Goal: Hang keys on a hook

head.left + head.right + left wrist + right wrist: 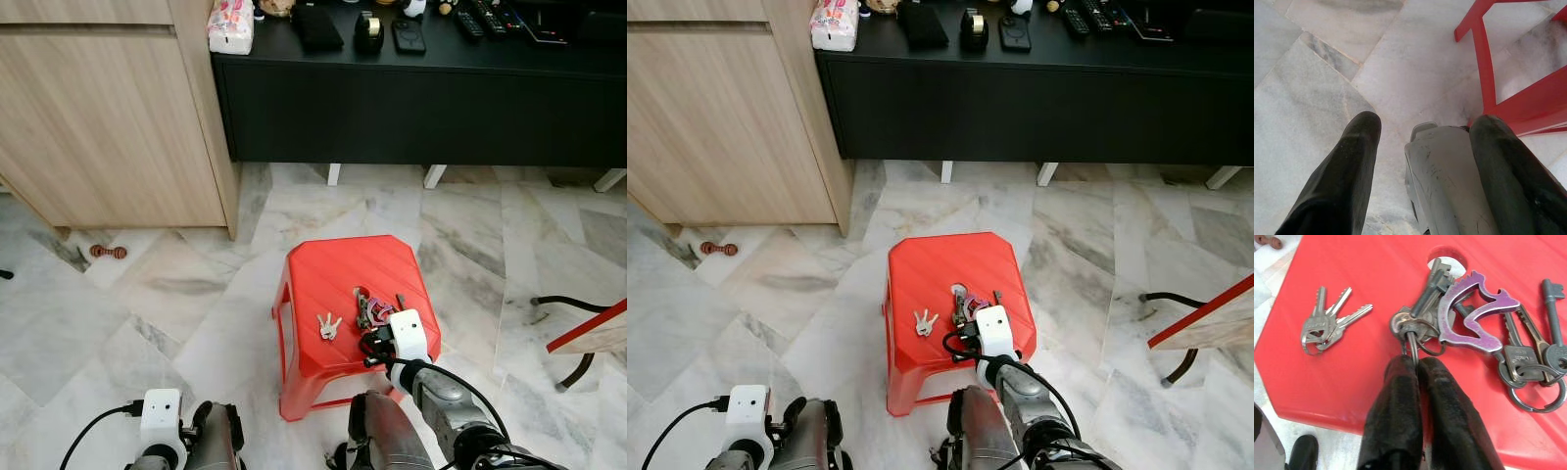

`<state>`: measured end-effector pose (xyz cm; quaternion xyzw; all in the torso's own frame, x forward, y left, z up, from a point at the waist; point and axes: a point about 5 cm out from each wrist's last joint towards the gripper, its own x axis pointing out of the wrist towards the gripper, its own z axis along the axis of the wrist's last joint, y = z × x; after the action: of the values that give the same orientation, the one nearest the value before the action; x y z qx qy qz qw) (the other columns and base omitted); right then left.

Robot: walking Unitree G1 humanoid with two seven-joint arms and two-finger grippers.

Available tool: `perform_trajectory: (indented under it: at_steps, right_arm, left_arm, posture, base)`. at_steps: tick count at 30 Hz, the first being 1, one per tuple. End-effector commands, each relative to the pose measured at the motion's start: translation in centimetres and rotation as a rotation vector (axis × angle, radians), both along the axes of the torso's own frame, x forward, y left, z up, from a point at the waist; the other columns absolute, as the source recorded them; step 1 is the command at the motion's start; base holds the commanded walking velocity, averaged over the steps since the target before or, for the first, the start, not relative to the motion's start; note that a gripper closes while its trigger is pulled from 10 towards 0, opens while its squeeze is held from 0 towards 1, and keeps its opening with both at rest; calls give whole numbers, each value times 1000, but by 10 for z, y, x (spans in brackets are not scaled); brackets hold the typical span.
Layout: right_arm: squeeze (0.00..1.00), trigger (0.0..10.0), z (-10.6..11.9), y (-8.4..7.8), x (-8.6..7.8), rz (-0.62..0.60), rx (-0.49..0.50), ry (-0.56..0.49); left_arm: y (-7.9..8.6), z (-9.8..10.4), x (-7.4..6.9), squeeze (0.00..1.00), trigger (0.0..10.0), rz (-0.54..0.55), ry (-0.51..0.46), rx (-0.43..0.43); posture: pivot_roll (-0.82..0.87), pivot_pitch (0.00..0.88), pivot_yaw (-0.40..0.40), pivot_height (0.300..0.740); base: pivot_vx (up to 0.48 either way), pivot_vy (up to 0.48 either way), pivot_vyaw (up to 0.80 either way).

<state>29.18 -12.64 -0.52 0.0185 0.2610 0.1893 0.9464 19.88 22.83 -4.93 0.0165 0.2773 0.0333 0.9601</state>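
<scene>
Pinched key bunch (1449,328), lengthwise from end effector (1415,364).

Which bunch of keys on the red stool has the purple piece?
The big bunch that the right tool grips by its ring; the small bunch is plain silver.

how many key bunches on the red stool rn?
3. A small silver bunch lies apart toward the robot's left; the middle bunch, with a purple carabiner, is pinched at its ring by the right gripper; a dark bunch lies beyond it. All on the red stool.
</scene>
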Motion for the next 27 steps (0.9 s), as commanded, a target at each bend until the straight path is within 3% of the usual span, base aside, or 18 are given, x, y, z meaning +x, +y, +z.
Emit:
perform_trajectory:
  at_steps: [1, 18, 27]
  right_arm:
    - [0, 0, -3, -3, -3, -11, 5, 8]
    - [0, 0, 4, -3, 3, -33, 35, -35]
    - [0, 0, 19, -15, 13, -123, 89, -152]
  left_arm:
    - [-16, -35, -50, 0, 10000, -14, 233, -54]
    - [-19, -35, -47, 0, 10000, -7, 250, -58]
    - [-20, -34, -40, 0, 10000, -5, 255, -60]
  posture:
    - [68, 257, -150, 618]
    - [67, 224, -150, 618]
    - [53, 185, -145, 618]
  base:
    - [0, 0, 0]
    - [0, 0, 0]
    - [0, 0, 0]
